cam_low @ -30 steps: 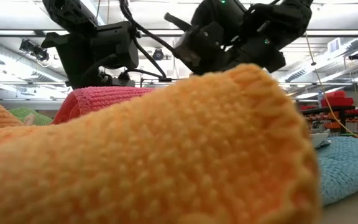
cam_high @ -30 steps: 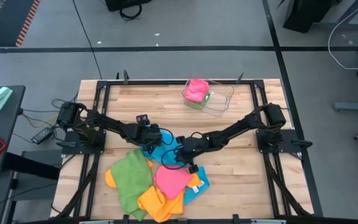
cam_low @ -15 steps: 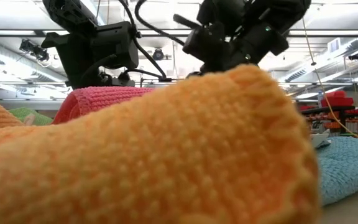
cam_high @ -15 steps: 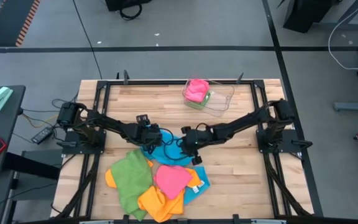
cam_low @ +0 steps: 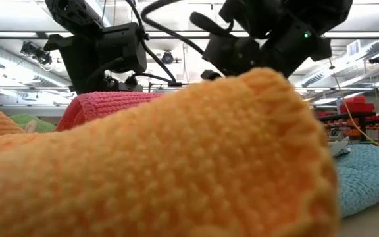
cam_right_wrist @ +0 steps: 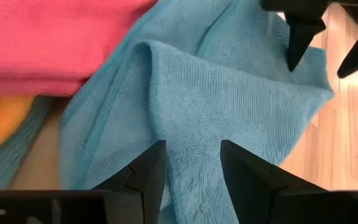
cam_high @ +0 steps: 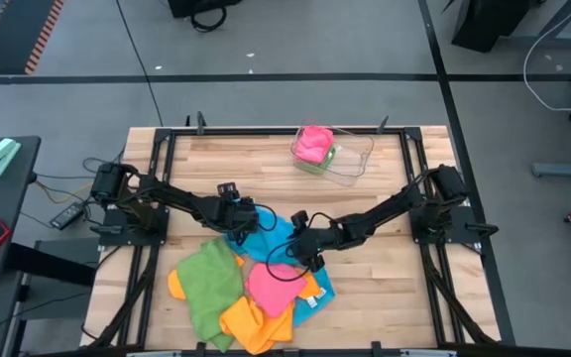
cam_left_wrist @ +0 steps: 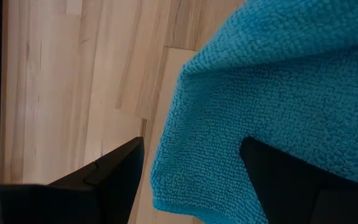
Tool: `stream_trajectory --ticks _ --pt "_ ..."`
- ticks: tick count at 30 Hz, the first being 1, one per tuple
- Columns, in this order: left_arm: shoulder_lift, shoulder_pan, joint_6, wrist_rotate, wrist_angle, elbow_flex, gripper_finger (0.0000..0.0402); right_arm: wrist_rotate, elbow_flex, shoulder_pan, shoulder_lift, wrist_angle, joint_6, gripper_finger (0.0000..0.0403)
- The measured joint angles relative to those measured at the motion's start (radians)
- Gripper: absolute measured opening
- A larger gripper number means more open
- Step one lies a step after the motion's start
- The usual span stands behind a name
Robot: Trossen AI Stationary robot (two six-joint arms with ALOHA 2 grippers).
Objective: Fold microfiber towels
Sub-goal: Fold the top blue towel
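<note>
The blue towel (cam_right_wrist: pixel 229 87) lies rumpled in the heap at the table's near middle, under the pink (cam_high: pixel 274 286), beside the orange (cam_high: pixel 251 322) and green (cam_high: pixel 209 283). The left gripper (cam_left_wrist: pixel 191 180) straddles its corner, fingers wide apart. The right gripper (cam_right_wrist: pixel 190 168) hovers over a ridge, fingers apart, holding nothing. Best pinch one layer only, then pull flat. The wooden table (cam_high: pixel 385 288) carries a tray (cam_high: pixel 350 164); grey floor surrounds it.

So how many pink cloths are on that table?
2: one pink cloth lies on the pile at the table's near edge, and another pink cloth sits in the clear tray at the far edge. More may be buried.
</note>
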Motion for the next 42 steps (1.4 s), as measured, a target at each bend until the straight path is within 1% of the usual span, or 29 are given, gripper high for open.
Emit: stream_trajectory --ticks 4,11,19,22,29,31,38,42 --pt "0.000 0.000 0.000 0.000 0.000 0.000 0.0286 0.003 -0.002 0.000 0.030 0.003 -0.007 0.0160" --pt "0.000 0.000 0.000 0.000 0.000 0.000 0.0286 0.020 -0.001 0.005 0.044 0.010 -0.036 0.0158" --pt "0.000 0.000 0.000 0.000 0.000 0.000 0.0286 0.096 -0.001 0.004 0.045 0.023 -0.045 0.0155" --pt "0.000 0.000 0.000 0.000 0.000 0.000 0.0286 0.104 -0.001 0.002 0.045 0.021 -0.046 0.0135" --pt "0.000 0.000 -0.001 0.000 0.000 0.000 0.0286 0.107 -0.001 0.002 0.045 0.023 -0.047 0.0065" --pt "0.000 0.000 -0.001 0.000 0.000 0.000 0.0286 0.127 -0.001 0.002 0.039 0.019 -0.053 0.0051" --pt "0.000 0.000 -0.001 0.000 0.000 0.000 0.0286 0.223 0.000 -0.022 0.002 0.011 -0.037 0.0042" --pt "0.000 0.000 -0.014 0.002 -0.003 0.001 0.0286 0.307 0.000 -0.040 0.002 -0.005 -0.022 0.0042"
